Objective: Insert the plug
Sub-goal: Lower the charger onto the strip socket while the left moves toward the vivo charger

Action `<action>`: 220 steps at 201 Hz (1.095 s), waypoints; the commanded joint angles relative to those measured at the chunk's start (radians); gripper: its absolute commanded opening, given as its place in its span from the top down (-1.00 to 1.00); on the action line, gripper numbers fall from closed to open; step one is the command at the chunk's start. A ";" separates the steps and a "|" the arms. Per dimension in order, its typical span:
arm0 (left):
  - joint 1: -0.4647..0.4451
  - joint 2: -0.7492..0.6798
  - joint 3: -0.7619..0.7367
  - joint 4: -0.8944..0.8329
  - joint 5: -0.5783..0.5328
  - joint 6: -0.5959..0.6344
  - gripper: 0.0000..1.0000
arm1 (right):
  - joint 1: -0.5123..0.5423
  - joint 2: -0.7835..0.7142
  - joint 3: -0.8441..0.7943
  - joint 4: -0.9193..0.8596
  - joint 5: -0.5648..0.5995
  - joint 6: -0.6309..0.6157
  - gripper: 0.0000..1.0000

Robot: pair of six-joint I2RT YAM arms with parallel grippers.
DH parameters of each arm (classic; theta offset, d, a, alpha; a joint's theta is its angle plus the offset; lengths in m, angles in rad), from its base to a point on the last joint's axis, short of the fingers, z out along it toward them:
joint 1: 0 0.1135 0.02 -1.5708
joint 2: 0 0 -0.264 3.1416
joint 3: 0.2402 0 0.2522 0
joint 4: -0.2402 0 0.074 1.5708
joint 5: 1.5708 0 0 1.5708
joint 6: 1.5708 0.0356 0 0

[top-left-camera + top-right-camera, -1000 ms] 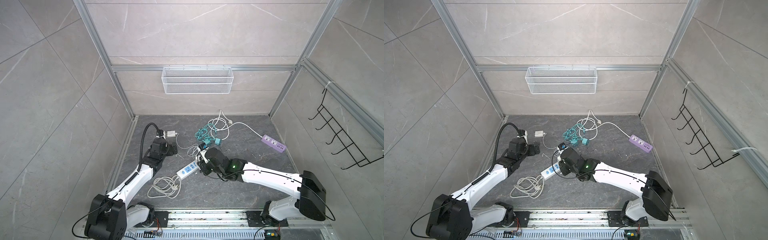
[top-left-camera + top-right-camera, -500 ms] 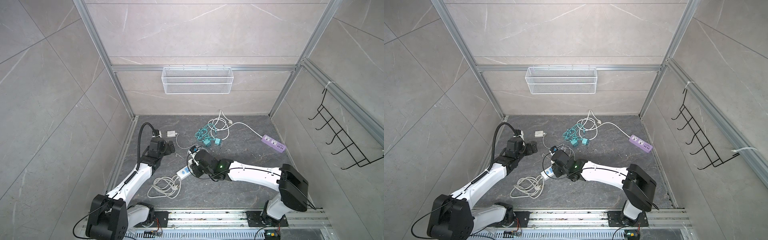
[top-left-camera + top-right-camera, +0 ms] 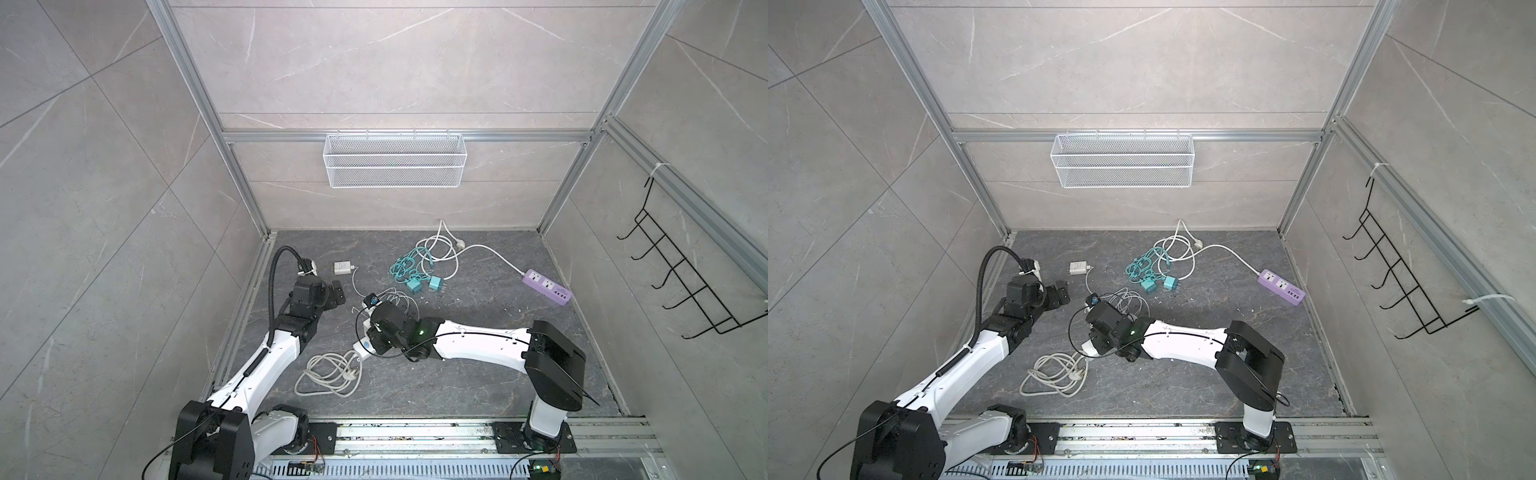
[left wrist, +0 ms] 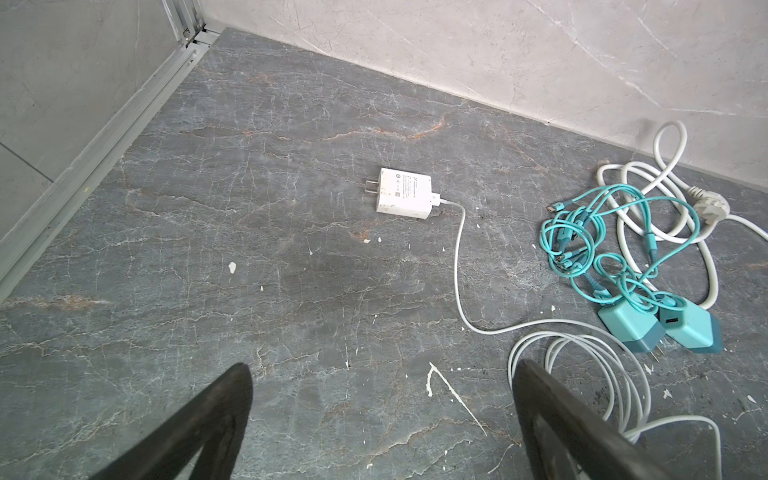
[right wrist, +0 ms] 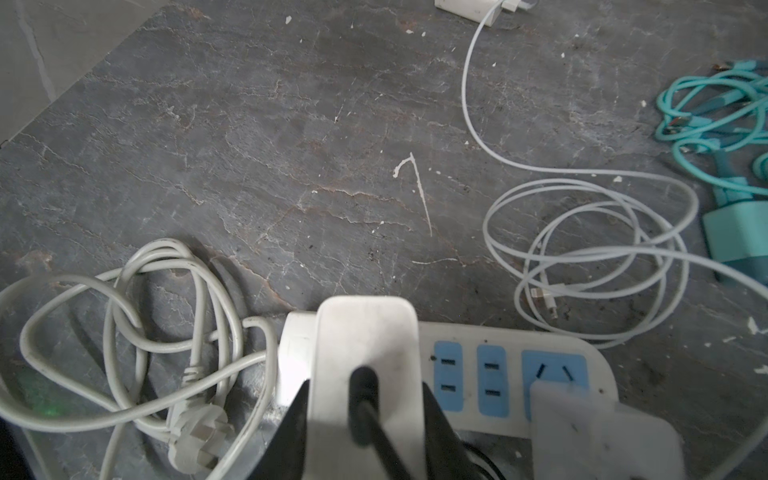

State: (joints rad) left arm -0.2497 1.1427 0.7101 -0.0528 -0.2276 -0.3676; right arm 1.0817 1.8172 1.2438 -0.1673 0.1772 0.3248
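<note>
Right gripper [image 5: 365, 399] pinching white plug [image 5: 365, 340] with a black cable, fingers [image 5: 297, 419] pressed on both its sides. Plug is at the cord end of the white power strip [image 5: 498, 334], next to its blue sockets; prongs hidden, can't tell if seated. Blurred white adapter [image 5: 602, 432] over the strip's other end. Strip's grey cord [image 5: 145, 332] coiled just beside it. Left gripper [image 4: 382, 368] spread wide, empty, above bare floor well apart from the strip. White charger [image 4: 405, 193] and teal chargers [image 4: 660, 328] lie beyond the strip.
</note>
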 commanded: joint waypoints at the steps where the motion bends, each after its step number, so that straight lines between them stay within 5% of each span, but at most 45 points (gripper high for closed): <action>1: 0.007 -0.026 -0.004 0.018 -0.004 -0.011 -1.00 | 0.008 0.021 0.039 0.029 0.027 0.017 0.86; 220: 0.013 -0.031 -0.022 0.038 0.005 -0.005 -1.00 | 0.011 0.067 0.024 0.053 0.108 0.022 0.87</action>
State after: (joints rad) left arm -0.2413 1.1286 0.6914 -0.0517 -0.2264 -0.3676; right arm 1.0847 1.8889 1.2816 -0.1509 0.2562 0.3248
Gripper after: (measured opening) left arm 0.998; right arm 0.327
